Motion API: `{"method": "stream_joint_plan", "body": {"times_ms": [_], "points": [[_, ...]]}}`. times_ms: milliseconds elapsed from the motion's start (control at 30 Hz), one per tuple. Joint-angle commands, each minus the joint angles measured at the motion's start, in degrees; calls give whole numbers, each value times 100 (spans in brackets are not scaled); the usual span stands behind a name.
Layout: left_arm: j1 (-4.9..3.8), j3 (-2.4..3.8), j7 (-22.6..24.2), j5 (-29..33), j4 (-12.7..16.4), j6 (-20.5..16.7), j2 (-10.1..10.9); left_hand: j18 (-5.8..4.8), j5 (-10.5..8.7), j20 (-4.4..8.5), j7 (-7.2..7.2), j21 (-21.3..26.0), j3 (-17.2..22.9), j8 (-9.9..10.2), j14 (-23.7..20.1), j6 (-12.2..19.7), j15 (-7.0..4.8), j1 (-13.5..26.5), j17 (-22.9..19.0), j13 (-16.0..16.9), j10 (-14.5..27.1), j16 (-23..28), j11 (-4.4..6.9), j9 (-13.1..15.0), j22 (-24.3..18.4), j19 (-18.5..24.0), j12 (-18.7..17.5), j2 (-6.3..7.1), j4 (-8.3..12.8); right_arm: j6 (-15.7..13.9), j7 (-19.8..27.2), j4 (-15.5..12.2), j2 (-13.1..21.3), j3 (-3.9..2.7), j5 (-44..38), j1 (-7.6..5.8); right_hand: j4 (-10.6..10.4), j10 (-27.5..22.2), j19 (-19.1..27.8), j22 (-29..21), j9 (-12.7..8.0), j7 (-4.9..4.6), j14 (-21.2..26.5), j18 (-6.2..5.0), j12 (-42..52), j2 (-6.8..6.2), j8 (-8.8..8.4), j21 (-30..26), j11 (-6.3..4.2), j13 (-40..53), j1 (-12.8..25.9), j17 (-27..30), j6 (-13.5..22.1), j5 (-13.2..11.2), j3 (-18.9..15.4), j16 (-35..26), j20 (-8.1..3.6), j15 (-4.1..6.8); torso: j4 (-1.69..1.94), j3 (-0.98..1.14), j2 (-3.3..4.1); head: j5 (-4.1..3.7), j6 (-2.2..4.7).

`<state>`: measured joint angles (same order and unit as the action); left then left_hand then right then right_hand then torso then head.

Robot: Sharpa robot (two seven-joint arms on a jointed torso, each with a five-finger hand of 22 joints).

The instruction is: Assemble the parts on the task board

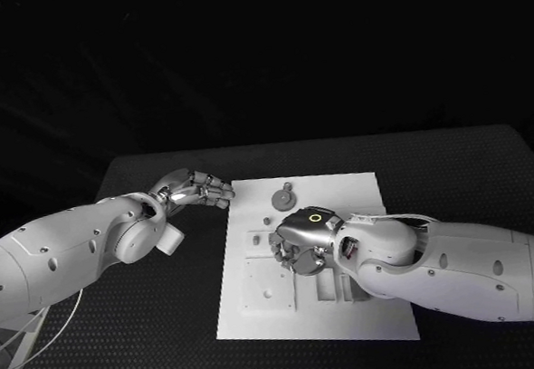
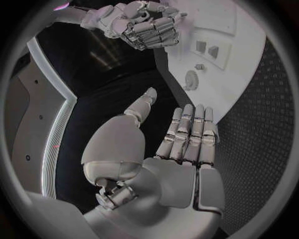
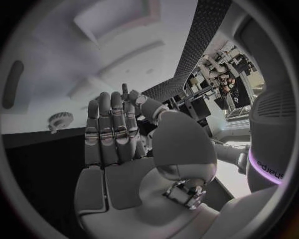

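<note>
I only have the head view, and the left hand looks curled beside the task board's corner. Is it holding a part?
Observer: No. In its wrist view the left hand lies flat, with fingers straight and nothing in the palm.
Operator: And the right hand's palm, over the board?
Observer: In its wrist view the right hand shows a bare palm with the fingers straight. I cannot tell whether the fingertips pinch anything.

Left robot hand [image 1: 196, 190] empty, fingers straight and together, right robot hand [image 1: 303, 239] empty, fingers extended

Matt white task board [image 1: 347, 193] (textured table [image 1: 476, 168]).
</note>
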<state>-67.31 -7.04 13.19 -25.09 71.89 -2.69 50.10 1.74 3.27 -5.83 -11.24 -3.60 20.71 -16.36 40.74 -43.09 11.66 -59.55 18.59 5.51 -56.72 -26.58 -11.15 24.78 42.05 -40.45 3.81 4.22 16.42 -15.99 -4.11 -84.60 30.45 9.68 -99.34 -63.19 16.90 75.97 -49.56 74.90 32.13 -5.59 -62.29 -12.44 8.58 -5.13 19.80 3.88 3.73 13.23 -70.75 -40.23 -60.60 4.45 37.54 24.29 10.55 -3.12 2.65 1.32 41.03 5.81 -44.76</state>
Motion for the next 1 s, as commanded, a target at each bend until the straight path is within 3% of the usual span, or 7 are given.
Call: {"method": "stream_joint_plan", "body": {"times_ms": [33,400,567,833,1000], "points": [[-6,4,54,15,17,-5,-13,42,-28,-30,-146,-36,-14,-34,-13,45,16,16,6,-8,11,34,-5,8,-6,13,22,-16,3,-118,221,27,10,24,75,9,-2,-19,25,19,8,-21,5,-109,-20,46,-16,-18,-28,5,5,-8,37,15,13,-23,33,-37,0,-8,-2,85,-32],[-7,4,54,15,18,-4,-22,42,-28,-29,-145,-36,-13,-35,-13,45,16,14,7,-9,10,35,-5,8,-8,13,22,-16,3,-224,400,19,37,114,-20,61,-2,-21,27,19,13,-22,5,-110,-22,46,-17,-17,-28,9,2,-11,38,15,13,-26,34,-38,5,-9,-4,264,-125],[-11,4,48,15,24,-2,-6,42,-28,-29,-145,-36,-12,-36,-13,45,16,11,7,-10,10,36,-5,8,-10,13,21,-14,5,-300,497,2,83,241,-256,61,-1,-21,27,18,18,-21,4,-111,-24,39,-17,-16,-28,12,-2,-14,37,15,13,-27,34,-37,1,-10,-2,343,-160],[-12,4,43,15,42,1,16,42,-28,-29,-145,-36,-12,-37,-13,45,16,8,8,-11,10,37,-5,9,-12,14,21,-9,7,-368,417,-79,111,341,-689,62,-4,-5,12,21,39,-13,-14,-119,-20,6,-12,-7,-36,33,-26,-32,21,15,14,-26,36,-32,-4,-5,-2,407,-163],[-12,4,46,15,45,2,4,41,-28,-29,-145,-36,-12,-38,-13,45,16,6,8,-12,10,37,-5,9,-13,14,21,-7,7,-422,427,-73,86,362,-696,62,-5,0,6,21,45,-11,-20,-122,-19,-3,-12,-6,-38,40,-31,-37,16,15,16,-26,38,-29,5,-11,-6,448,-188]]}}
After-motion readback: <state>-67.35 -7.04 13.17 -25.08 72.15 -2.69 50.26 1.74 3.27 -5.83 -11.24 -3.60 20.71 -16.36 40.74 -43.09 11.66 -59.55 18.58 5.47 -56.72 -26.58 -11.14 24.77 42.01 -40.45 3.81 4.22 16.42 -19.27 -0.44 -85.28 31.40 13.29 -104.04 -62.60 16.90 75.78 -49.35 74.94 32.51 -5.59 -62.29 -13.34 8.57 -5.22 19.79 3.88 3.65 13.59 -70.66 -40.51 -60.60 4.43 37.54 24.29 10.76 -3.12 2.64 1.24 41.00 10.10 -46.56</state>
